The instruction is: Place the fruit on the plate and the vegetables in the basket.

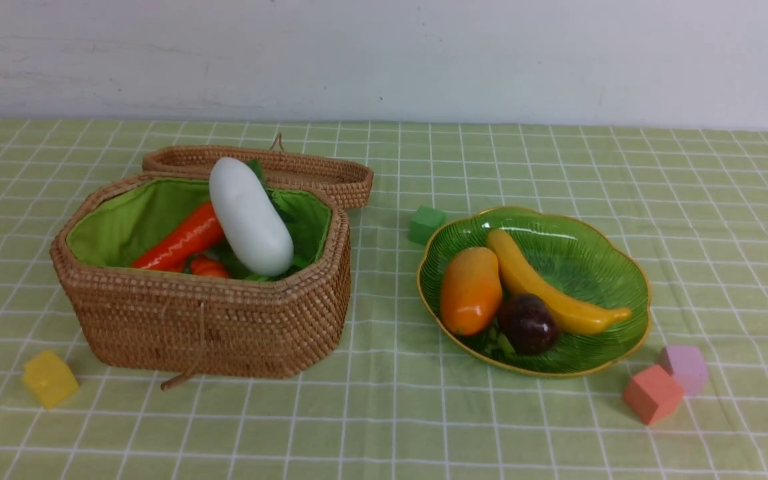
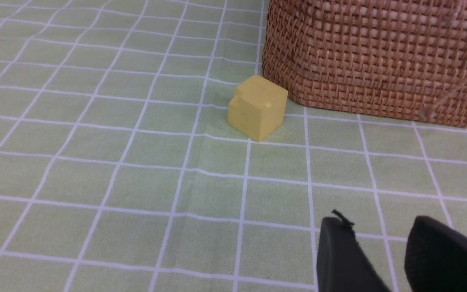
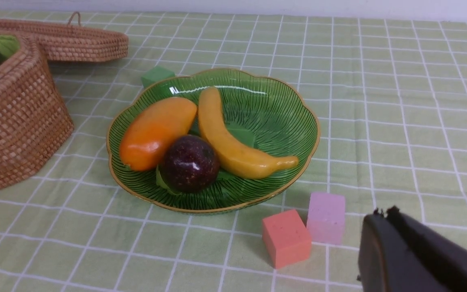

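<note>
Nearest the front camera, a yellow foam cube [image 1: 49,378] sits on the checked cloth [image 1: 384,427] just off the near left corner of the basket [image 1: 204,320]. Neither arm shows in the front view. In the left wrist view the left gripper [image 2: 383,251] hangs low over the cloth with its two dark fingers [image 2: 343,259] apart and nothing between them, the yellow cube and the basket's woven wall ahead of it. In the right wrist view the right gripper [image 3: 383,219] has its fingers pressed together, empty, near the pink cube [image 3: 326,218] and the red cube [image 3: 286,238].

On the left, the basket stands open, its lid [image 1: 291,175] lying flat behind it. Inside, against the green lining [image 1: 131,220], the white radish [image 1: 249,215] leans tilted with its top above the far rim; the carrot [image 1: 183,239] lies beside it to the left, and a bit of the orange pumpkin [image 1: 209,267] shows below. I cannot make out the gourd.

To the right, the plate [image 1: 614,267] holds the mango [image 1: 471,290], the banana [image 1: 551,287] and the mangosteen [image 1: 527,324], all touching. A green cube [image 1: 426,224] rests just beyond the plate's far left rim.
</note>
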